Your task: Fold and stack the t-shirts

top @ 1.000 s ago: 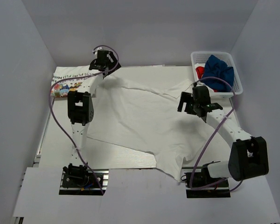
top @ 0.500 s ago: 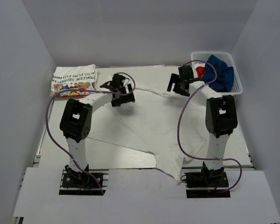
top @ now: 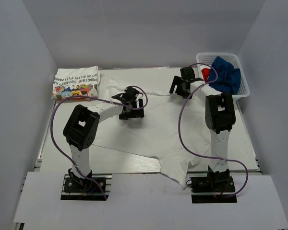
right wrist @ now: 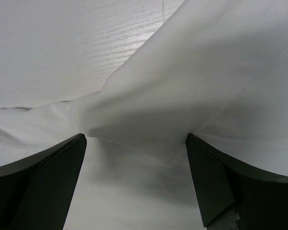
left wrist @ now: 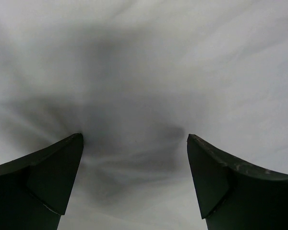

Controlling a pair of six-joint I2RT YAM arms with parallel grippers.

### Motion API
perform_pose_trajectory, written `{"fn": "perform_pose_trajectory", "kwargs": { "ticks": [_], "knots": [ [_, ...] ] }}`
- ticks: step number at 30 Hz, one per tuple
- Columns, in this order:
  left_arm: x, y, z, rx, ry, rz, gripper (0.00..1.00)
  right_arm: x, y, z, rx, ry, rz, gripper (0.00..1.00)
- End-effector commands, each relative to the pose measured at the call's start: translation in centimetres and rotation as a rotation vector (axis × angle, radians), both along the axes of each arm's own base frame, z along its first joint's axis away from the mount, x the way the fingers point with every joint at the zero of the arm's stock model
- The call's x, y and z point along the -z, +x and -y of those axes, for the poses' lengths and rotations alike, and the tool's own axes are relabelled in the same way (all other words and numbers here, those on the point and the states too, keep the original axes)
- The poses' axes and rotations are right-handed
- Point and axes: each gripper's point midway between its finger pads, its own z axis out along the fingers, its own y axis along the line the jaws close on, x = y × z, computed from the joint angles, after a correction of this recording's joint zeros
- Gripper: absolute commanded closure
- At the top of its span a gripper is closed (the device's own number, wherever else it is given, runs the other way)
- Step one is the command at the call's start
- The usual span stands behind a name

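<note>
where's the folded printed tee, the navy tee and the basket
folded printed tee [top: 77,82], top view, middle of its colourful print
navy tee [top: 226,75], top view, middle of the bundle
basket [top: 245,85], top view, right wall

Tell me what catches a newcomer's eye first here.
A big white t-shirt lies spread and rumpled across the middle of the table, with the left pincer and right pincer open over its far part. A folded printed t-shirt sits far left; a basket far right holds a blue t-shirt.
</note>
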Motion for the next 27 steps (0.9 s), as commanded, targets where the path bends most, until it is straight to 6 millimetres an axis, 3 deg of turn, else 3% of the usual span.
{"fn": "perform_pose_trajectory", "kwargs": {
  "ticks": [1, 4, 6, 7, 9, 12, 13, 14, 15, 16, 17, 19, 20, 21, 22, 23, 25, 26, 27],
  "knots": [
    [3.7, -5.4, -4.7, -0.046, 0.201, -0.183, 0.0, -0.6, 1.9, -1.4, -0.011, 0.088, 0.055, 0.1],
    [4.2, -7.1, -5.2, -0.038, 0.235, -0.213, 0.0, -0.7, 3.2, -2.6, 0.001, 0.163, 0.1, 0.1],
    [4.5, -7.7, -5.5, -0.037, 0.247, -0.231, 0.0, -2.2, 4.7, -3.7, 0.011, 0.244, 0.158, 0.1],
    [4.4, -8.3, -5.5, -0.037, 0.25, -0.239, 0.0, -1.7, 5.1, -4.0, 0.011, 0.256, 0.159, 0.1],
    [4.6, -8.8, -6.1, -0.041, 0.267, -0.243, 0.0, -2.6, 6.4, -5.1, 0.019, 0.333, 0.213, 0.1],
    [4.6, -9.0, -5.8, -0.042, 0.264, -0.242, 0.0, -5.1, 8.4, -6.6, 0.012, 0.443, 0.324, 0.1],
    [4.6, -9.2, -5.9, -0.041, 0.269, -0.249, 0.0, -6.9, 9.5, -7.3, -0.007, 0.49, 0.383, 0.1],
    [4.6, -9.2, -5.9, -0.041, 0.269, -0.249, 0.0, -5.8, 10.0, -7.7, -0.004, 0.508, 0.377, 0.1],
    [4.6, -9.2, -5.8, -0.051, 0.266, -0.25, 0.0, -7.0, 10.8, -8.4, -0.004, 0.567, 0.413, 0.1],
    [4.6, -9.3, -5.6, -0.043, 0.267, -0.249, 0.0, -10.1, 12.4, -8.9, -0.016, 0.599, 0.491, 0.1],
    [4.6, -9.3, -5.6, -0.042, 0.267, -0.249, 0.0, -7.6, 12.9, -9.6, 0.007, 0.633, 0.454, 0.1],
    [4.6, -9.3, -5.6, -0.051, 0.264, -0.249, 0.0, -13.9, 15.4, -11.1, -0.054, 0.742, 0.604, 0.1],
    [4.6, -9.3, -5.5, -0.06, 0.26, -0.249, 0.0, -12.3, 16.7, -11.9, -0.038, 0.817, 0.586, 0.1],
    [4.3, -9.2, -5.4, -0.06, 0.255, -0.242, 0.0, -13.5, 17.0, -12.7, -0.078, 0.862, 0.626, 0.1],
    [4.3, -9.4, -5.6, -0.068, 0.258, -0.251, 0.0, -12.6, 17.3, -13.6, -0.087, 0.886, 0.627, 0.1],
    [4.3, -9.4, -5.6, -0.068, 0.258, -0.251, 0.0, -15.5, 17.6, -14.4, -0.115, 0.934, 0.698, 0.1],
    [4.3, -9.7, -6.2, -0.084, 0.288, -0.256, 0.0, -17.0, 17.1, -15.7, -0.136, 0.927, 0.74, 0.1],
    [4.0, -9.3, -6.0, -0.084, 0.28, -0.246, 0.0, -16.9, 17.0, -15.4, -0.15, 0.839, 0.767, 0.1],
    [3.8, -8.9, -5.9, -0.088, 0.281, -0.232, 0.0, -19.1, 16.2, -16.2, -0.171, 0.813, 0.792, 0.1]
  ]
}}
